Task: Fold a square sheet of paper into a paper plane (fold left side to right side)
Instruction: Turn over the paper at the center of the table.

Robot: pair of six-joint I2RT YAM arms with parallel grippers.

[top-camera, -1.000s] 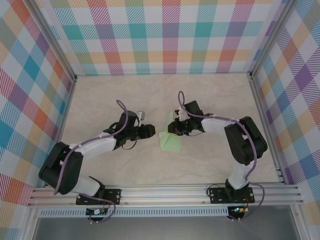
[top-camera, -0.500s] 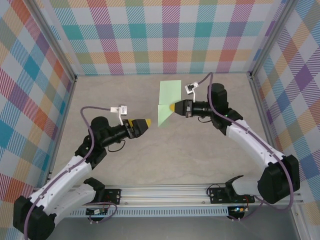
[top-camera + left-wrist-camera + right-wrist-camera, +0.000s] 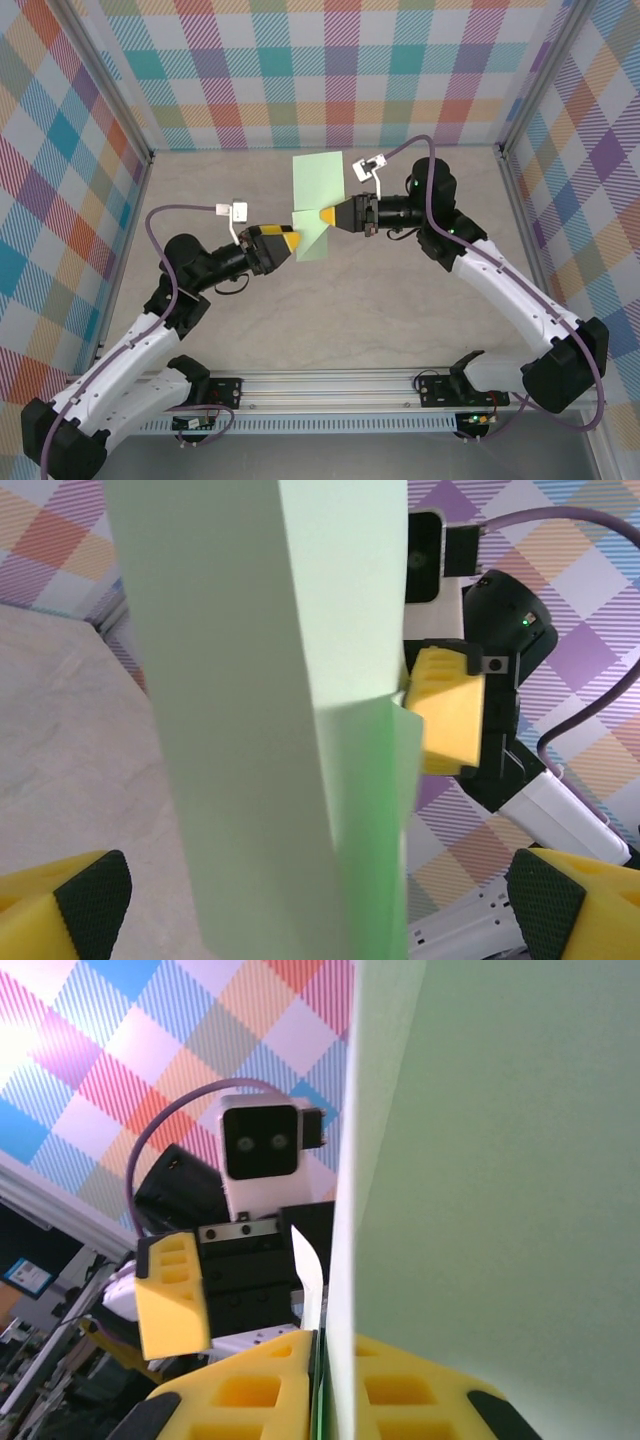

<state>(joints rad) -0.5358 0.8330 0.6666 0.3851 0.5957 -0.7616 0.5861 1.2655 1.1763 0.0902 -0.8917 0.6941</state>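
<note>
The square sheet of paper [image 3: 318, 182] is pale green, creased and partly folded, and hangs upright in the air above the table's middle. My right gripper [image 3: 325, 216] comes in from the right and is shut on its right edge; in the right wrist view the yellow pads [image 3: 250, 1390] pinch the sheet [image 3: 500, 1160]. My left gripper [image 3: 287, 240] reaches up from the left, open wide. In the left wrist view its fingertips [image 3: 90, 895] stand far apart on either side of the sheet [image 3: 250, 730], touching nothing. The lower flap [image 3: 318, 245] hangs below the right gripper.
The beige marbled table [image 3: 400, 300] lies below both arms. Checked walls [image 3: 330, 90] close the back and both sides. An aluminium rail [image 3: 330, 385] with the arm bases runs along the near edge.
The right gripper lifted the sheet off the table and carried it left. The left gripper opened wide, rose, and moved toward the back wall until its jaws straddle the sheet.
</note>
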